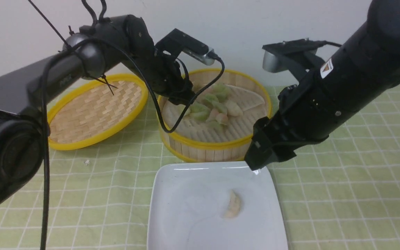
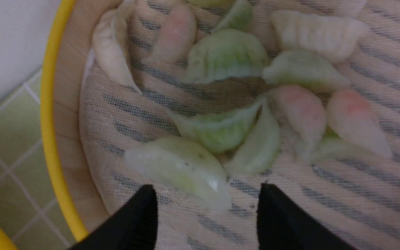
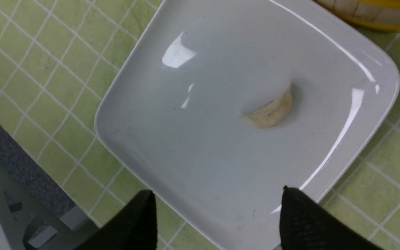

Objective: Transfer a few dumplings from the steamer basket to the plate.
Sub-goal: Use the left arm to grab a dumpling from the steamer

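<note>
The left hand [image 2: 207, 194] hung spread and empty over the dumplings [image 2: 221, 128] in the steamer basket [image 2: 52, 121], while the right hand [image 3: 217, 198], likewise spread, hovered above the plate [image 3: 151, 104], where one cream dumpling [image 3: 271, 111] lay.

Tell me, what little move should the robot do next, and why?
Probably lower the left gripper and close it on the pale green dumpling just ahead of its open jaws in the steamer basket. Only one cream dumpling lies on the plate, and a few are wanted.
</note>
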You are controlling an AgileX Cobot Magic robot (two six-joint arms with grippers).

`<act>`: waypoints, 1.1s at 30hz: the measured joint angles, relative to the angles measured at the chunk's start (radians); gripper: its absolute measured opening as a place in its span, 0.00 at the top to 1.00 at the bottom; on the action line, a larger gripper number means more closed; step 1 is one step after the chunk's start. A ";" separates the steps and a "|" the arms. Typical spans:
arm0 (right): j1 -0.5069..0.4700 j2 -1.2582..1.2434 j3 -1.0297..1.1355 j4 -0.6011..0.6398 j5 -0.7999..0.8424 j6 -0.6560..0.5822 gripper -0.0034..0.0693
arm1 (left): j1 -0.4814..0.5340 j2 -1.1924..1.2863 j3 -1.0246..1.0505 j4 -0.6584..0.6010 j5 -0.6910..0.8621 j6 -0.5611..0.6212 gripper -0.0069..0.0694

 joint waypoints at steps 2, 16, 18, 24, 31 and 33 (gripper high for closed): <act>0.000 -0.006 0.000 0.000 0.001 0.005 0.36 | -0.003 0.022 0.000 0.001 -0.034 0.032 0.33; 0.000 -0.006 0.000 -0.005 0.004 0.014 0.36 | -0.018 0.096 -0.001 0.115 -0.060 0.055 0.30; 0.000 -0.006 0.000 -0.005 0.004 0.014 0.36 | -0.019 0.100 -0.001 0.119 -0.064 0.056 0.32; 0.000 -0.006 0.000 -0.005 0.004 0.014 0.36 | -0.029 0.103 -0.001 0.148 -0.064 0.063 0.69; 0.000 -0.006 0.000 -0.005 0.006 0.014 0.36 | -0.068 0.074 -0.006 0.205 -0.054 0.060 0.84; 0.000 -0.006 0.000 -0.004 0.006 0.014 0.36 | -0.076 0.055 -0.006 0.224 -0.045 0.044 0.84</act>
